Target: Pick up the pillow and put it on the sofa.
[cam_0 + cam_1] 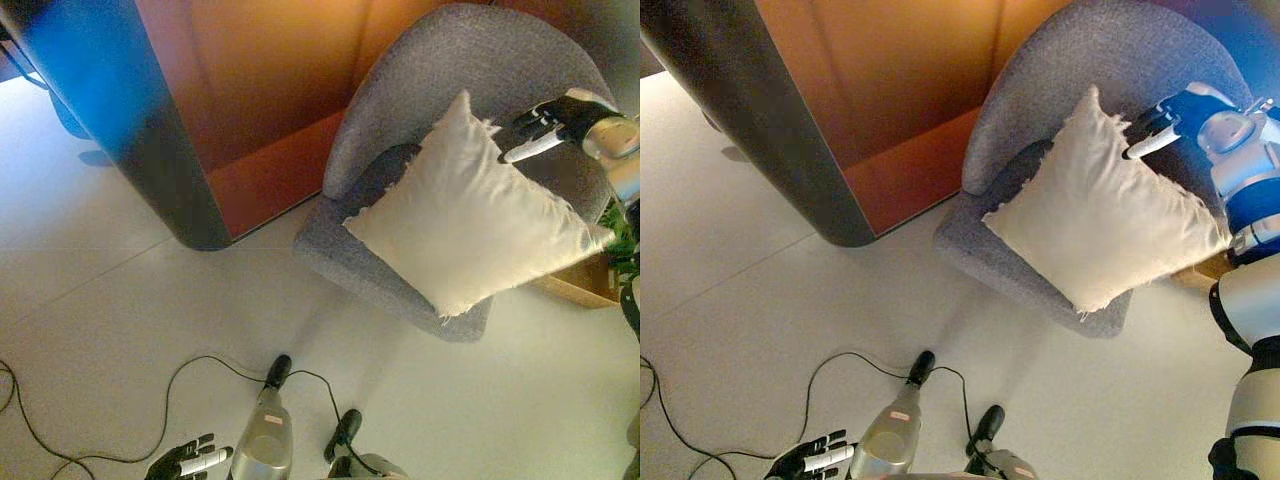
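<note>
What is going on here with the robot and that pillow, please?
The white pillow is on the seat of the grey sofa chair, leaning against its backrest. The robot's right hand is at the pillow's upper right edge, fingers extended rather than wrapped round it. The left hand hangs idle and open near the floor.

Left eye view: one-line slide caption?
Right hand at the top edge of the white pillow on the grey sofa chair.
</note>
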Motion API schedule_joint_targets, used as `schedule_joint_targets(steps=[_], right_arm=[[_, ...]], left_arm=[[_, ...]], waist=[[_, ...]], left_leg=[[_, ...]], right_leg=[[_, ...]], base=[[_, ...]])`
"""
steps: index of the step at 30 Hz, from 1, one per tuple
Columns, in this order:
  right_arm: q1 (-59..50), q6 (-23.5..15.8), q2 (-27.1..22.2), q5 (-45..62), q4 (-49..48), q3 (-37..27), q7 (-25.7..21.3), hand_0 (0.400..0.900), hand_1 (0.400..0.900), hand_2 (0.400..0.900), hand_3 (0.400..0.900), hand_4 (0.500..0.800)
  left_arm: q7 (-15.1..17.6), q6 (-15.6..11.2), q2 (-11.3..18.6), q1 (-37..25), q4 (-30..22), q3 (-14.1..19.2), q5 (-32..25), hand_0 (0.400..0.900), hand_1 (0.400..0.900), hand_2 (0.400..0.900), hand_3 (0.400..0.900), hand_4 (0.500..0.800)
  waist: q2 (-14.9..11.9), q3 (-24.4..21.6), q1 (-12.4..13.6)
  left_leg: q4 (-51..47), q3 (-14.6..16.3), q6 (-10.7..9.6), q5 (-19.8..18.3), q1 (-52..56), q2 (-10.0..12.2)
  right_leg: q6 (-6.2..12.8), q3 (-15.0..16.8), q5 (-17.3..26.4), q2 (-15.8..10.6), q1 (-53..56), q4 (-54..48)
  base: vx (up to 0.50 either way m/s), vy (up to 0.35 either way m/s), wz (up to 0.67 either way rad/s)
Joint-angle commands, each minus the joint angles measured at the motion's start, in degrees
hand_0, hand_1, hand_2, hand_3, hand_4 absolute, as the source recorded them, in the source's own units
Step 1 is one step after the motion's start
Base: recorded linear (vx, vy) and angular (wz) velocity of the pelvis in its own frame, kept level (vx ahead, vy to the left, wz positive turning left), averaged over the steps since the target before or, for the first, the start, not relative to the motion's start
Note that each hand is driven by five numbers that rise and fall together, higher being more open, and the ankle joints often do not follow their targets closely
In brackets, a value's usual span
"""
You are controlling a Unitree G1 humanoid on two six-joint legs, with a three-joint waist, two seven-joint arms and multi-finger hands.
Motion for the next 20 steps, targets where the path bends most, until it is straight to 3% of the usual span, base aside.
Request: schedule_joint_targets(steps=[1, 13, 20], right_arm=[[-10.58, -1.10, -6.78, -1.38, 1.06, 4.93, -3.48, 0.900, 0.900, 0.900, 0.900, 0.800], [-7.41, -0.55, -9.47, 2.27, 2.71, 1.98, -4.21, 0.900, 0.900, 0.900, 0.900, 0.800], [6.90, -2.75, -13.71, 7.64, 2.16, -11.00, -2.10, 0.900, 0.900, 0.900, 0.900, 0.800]], left_arm=[[-1.40, -1.67, 2.22, 2.76, 0.48, -2.82, -1.68, 0.900, 0.900, 0.900, 0.900, 0.800], [-2.72, -2.75, 1.89, 2.96, 0.96, -2.32, -3.24, 0.900, 0.900, 0.900, 0.900, 0.800], [-2.85, -2.85, 0.83, 3.51, 1.41, -1.18, -3.36, 0.900, 0.900, 0.900, 0.900, 0.800]], waist=[[-0.95, -2.60, -0.79], [-0.16, -3.79, -2.24], [0.35, -5.44, -4.42]], left_leg=[[-0.47, 3.93, -0.10, -6.84, 3.62, 0.41], [-0.47, 5.01, -0.18, -7.20, 4.26, 0.40], [-0.47, 6.22, -0.23, -7.71, 5.57, 0.43]], right_leg=[[1.94, 0.82, 0.89, -0.36, 0.39, -0.05], [1.87, 1.98, 0.62, -0.34, 0.38, -0.05], [2.10, 3.03, 0.53, -0.44, 0.93, -0.05]], base=[[0.00, 0.000, 0.00], [-0.01, 0.005, -0.02], [-0.01, 0.012, -0.08]])
